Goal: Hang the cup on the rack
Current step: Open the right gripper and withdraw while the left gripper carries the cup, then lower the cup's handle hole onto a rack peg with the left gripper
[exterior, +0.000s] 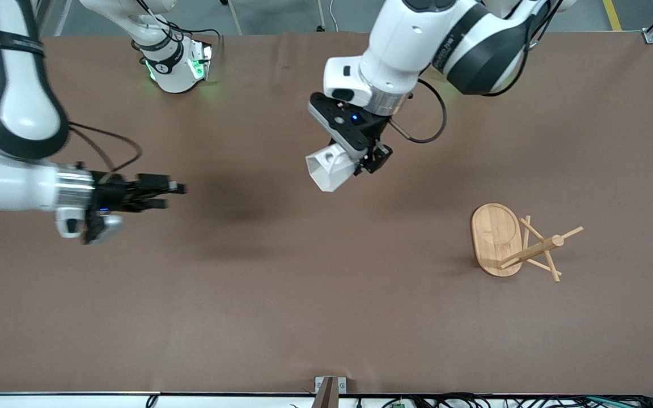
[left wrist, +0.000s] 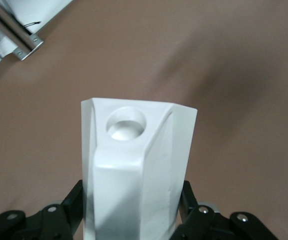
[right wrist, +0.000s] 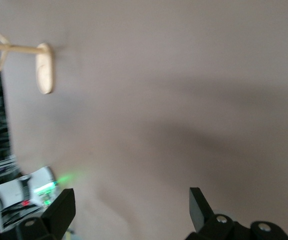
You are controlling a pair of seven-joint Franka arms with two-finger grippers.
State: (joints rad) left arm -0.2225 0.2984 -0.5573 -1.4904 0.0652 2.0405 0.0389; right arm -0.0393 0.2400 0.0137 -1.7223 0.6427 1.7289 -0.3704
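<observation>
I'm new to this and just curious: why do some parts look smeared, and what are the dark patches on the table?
Front view: the right gripper looks smeared; the dark patches are soft shadows on the table, one left of the cup held in the left gripper. Right wrist view: the rack is blurred. Left wrist view: the cup is sharp.

table [exterior: 281, 317] lying under a plain brown covering, soft shadows falling across its middle | metal bracket [exterior: 651, 37] sitting at a table corner toward the left arm's end | dark cables [exterior: 474, 400] trailing along the edge nearest the front camera
</observation>
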